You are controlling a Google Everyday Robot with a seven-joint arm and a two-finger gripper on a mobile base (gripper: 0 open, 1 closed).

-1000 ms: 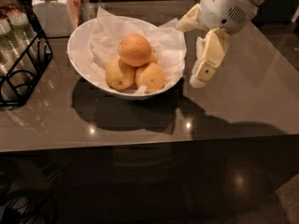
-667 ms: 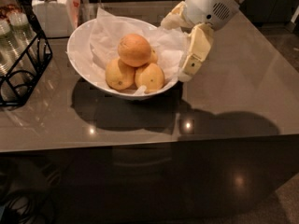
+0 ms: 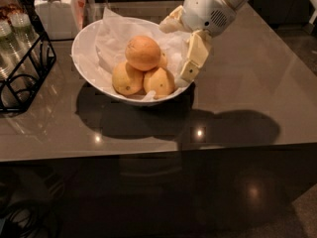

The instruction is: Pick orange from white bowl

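The orange is the biggest, deepest-coloured fruit and rests on top of smaller yellow fruits in the white bowl, which is lined with crumpled white paper. My gripper is at the bowl's right rim, just right of the orange and not touching it. It is open: one cream finger hangs down over the rim by the front-right yellow fruit, and the other finger sits further back over the paper.
A black wire rack holding glass containers stands at the left edge of the brown table. A white lidded jar stands behind the bowl at the back left. The table's front edge runs below the bowl.
My gripper has moved left, from beside the bowl on the table's right side to over the bowl's right rim, closer to the orange. The fruits have not moved.
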